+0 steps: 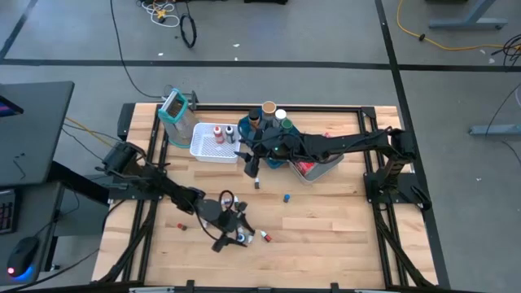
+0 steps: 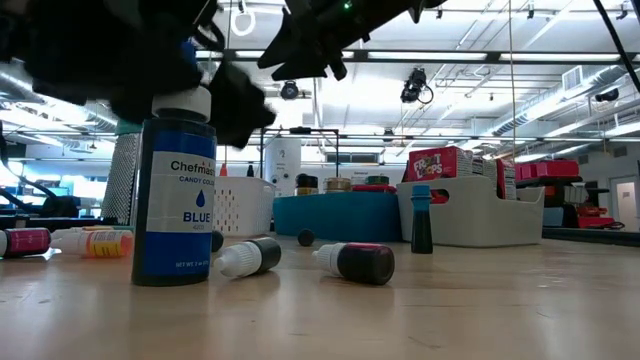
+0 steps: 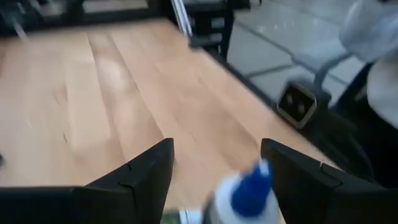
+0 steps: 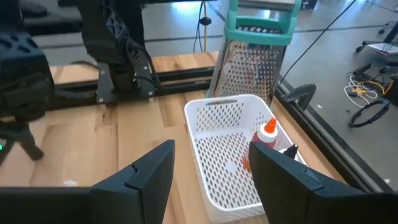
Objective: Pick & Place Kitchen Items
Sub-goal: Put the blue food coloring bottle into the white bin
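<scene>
**Left gripper poised over blue dye bottle; right above basket**

Blue food-colouring bottle (image 2: 173, 200) is standing upright on the pale wood-plank table (image 1: 326, 220), cylindrical, glossy label, white shoulder. Left gripper (image 3: 214, 171) is hovering over it, fingers spread either side of the blue tip, not touching. Two small black bottles (image 2: 360, 262) are lying near it. Right gripper (image 4: 211, 171) is hanging with fingers parted, empty, above the white perforated basket (image 4: 227, 155) holding an orange-capped bottle (image 4: 268, 132). Left wrist view blurred; bottle body cut off.

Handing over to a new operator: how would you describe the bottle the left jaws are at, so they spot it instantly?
Start at the wooden table's near edge, where the left gripper hovers with jaws open. Between them stands an upright dark-blue food-colouring bottle labelled BLUE. The small bottles around it lie on their sides.
</scene>
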Robot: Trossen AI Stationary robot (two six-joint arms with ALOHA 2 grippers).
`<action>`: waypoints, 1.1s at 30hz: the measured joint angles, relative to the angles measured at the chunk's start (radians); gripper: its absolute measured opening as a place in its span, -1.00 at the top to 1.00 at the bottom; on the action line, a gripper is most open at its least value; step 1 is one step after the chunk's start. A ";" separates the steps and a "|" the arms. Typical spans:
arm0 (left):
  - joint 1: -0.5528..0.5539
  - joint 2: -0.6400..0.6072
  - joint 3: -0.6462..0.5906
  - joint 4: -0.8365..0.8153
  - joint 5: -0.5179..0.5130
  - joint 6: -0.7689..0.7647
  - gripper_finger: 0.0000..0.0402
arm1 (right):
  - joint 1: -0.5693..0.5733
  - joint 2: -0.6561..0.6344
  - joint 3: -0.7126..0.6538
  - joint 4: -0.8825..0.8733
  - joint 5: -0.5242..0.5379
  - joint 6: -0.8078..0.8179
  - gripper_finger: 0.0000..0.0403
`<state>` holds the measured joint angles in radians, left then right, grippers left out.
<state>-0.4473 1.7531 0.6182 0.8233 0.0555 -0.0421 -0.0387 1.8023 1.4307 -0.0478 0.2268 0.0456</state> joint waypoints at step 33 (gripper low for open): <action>0.080 -0.620 -0.001 -0.715 -0.997 -0.040 0.30 | 0.000 -0.073 -0.001 -0.493 0.328 0.155 -0.07</action>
<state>-0.3674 1.1329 0.6174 0.1083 -0.9419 -0.0824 -0.0391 1.7292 1.4300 -0.5411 0.5552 0.2001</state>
